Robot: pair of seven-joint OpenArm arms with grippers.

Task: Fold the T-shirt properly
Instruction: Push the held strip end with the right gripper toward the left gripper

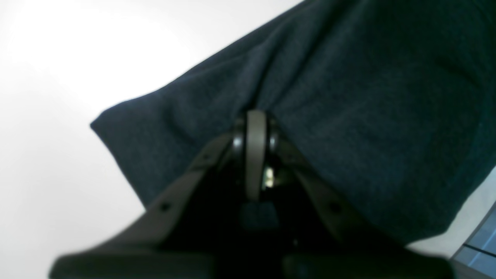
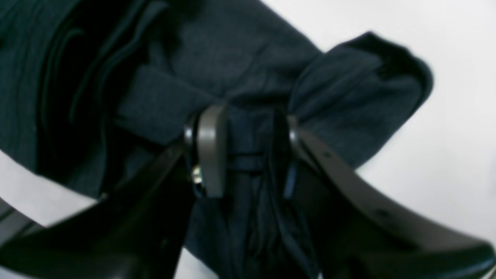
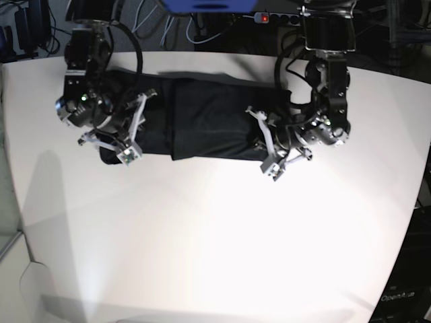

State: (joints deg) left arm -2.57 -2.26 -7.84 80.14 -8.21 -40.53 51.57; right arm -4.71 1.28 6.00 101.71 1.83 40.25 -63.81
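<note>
The black T-shirt (image 3: pixel 209 121) lies as a long folded band across the far side of the white table. At its right end in the base view, my left gripper (image 3: pixel 268 145) is shut on the fabric. The left wrist view shows the closed fingertips (image 1: pixel 255 120) with creases of the T-shirt (image 1: pixel 348 97) running into them. At the other end my right gripper (image 3: pixel 131 131) is open. In the right wrist view its jaws (image 2: pixel 250 131) stand apart, with bunched T-shirt (image 2: pixel 232 58) cloth lying loose between them and a folded flap (image 2: pixel 368 81) beside the right finger.
The white table (image 3: pixel 215 235) stretches toward the near edge in front of the garment. Behind the table run cables and a power strip (image 3: pixel 269 17). A blue object (image 3: pixel 209 5) sits at the top. Both arm bases stand at the table's far edge.
</note>
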